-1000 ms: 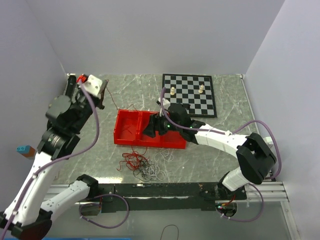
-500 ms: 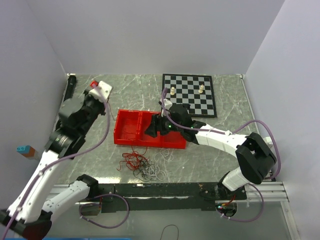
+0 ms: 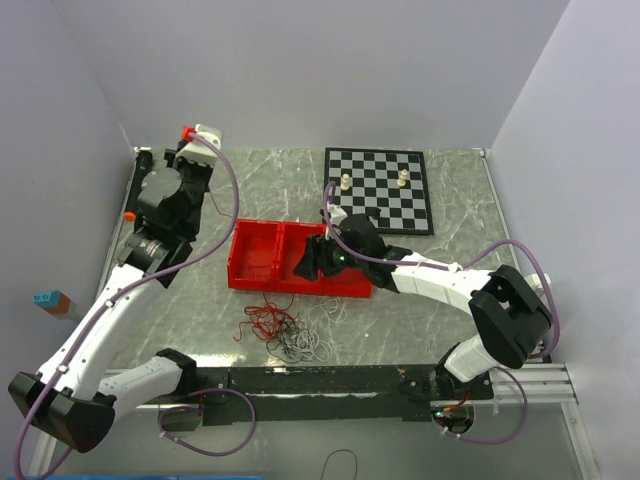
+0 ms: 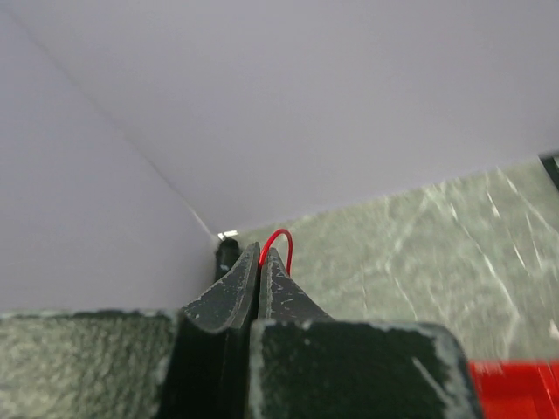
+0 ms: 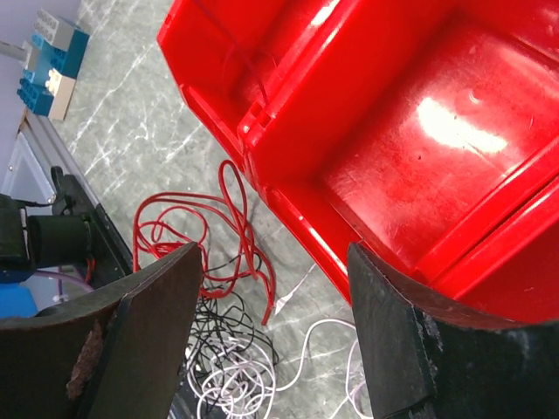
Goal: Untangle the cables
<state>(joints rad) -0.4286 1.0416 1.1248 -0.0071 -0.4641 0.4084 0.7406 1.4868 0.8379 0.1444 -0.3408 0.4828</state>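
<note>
Since a second ago our left arm swung up toward the back wall; the left claw (image 4: 262, 254) is closed tightly on a red cable (image 4: 286, 239). Our right claw (image 5: 272, 262) stands wide above the red tray (image 5: 419, 113); the tangled cables (image 3: 290, 332) lie on the table (image 3: 270, 185) just in front

Glossy red moulded-plastic tray (image 5: 419, 131), smooth grey-green marble-look surface (image 3: 290, 190), thin plastic-sheathed red, white and black cables (image 3: 285, 330), grainy matt-black left tool (image 4: 260, 250)

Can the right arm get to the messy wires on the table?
Probably yes. The right gripper hangs open over the red tray, and the cables lie just beyond its near wall with nothing covering them.
</note>
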